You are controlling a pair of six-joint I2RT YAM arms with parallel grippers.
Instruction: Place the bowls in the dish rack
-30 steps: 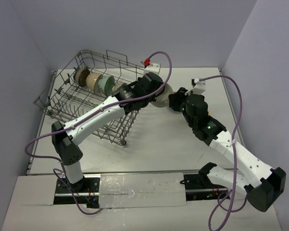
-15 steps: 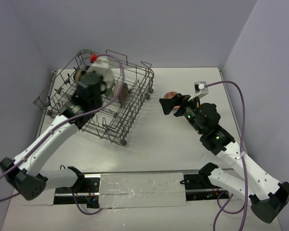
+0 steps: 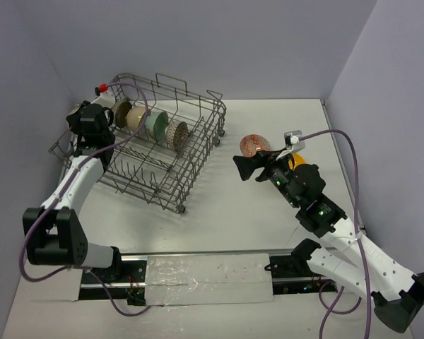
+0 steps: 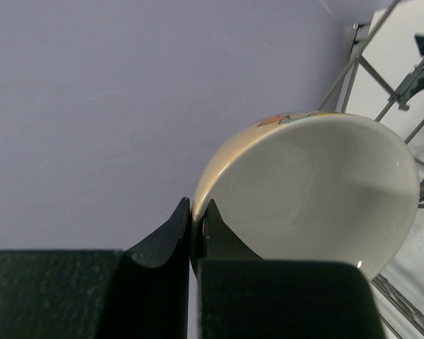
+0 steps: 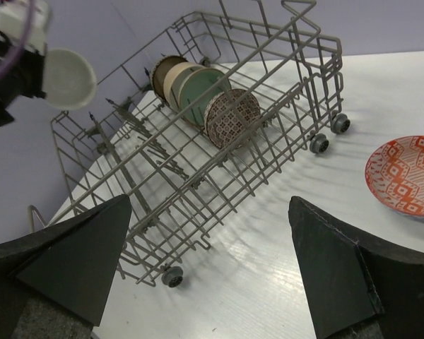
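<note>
The dish rack (image 3: 210,134) stands at the back left of the table and holds a row of bowls on edge: brown (image 3: 119,111), cream (image 3: 136,117), pale green (image 3: 156,124) and brown-white patterned (image 3: 176,132). My left gripper (image 4: 196,205) is shut on the rim of a cream bowl (image 4: 318,191), held in the air at the rack's far left end (image 5: 69,76). My right gripper (image 5: 208,205) hangs open and empty over the table right of the rack (image 5: 318,42). A red patterned bowl (image 3: 253,145) lies on the table just behind it.
An orange-yellow bowl (image 3: 297,159) sits on the table, partly hidden behind my right arm. The side walls stand close to the rack's left end and along the table's right edge.
My left arm has swung the cream bowl from the middle of the table to the rack's far left end. My right gripper has let go of it, opened wide and drawn back.
</note>
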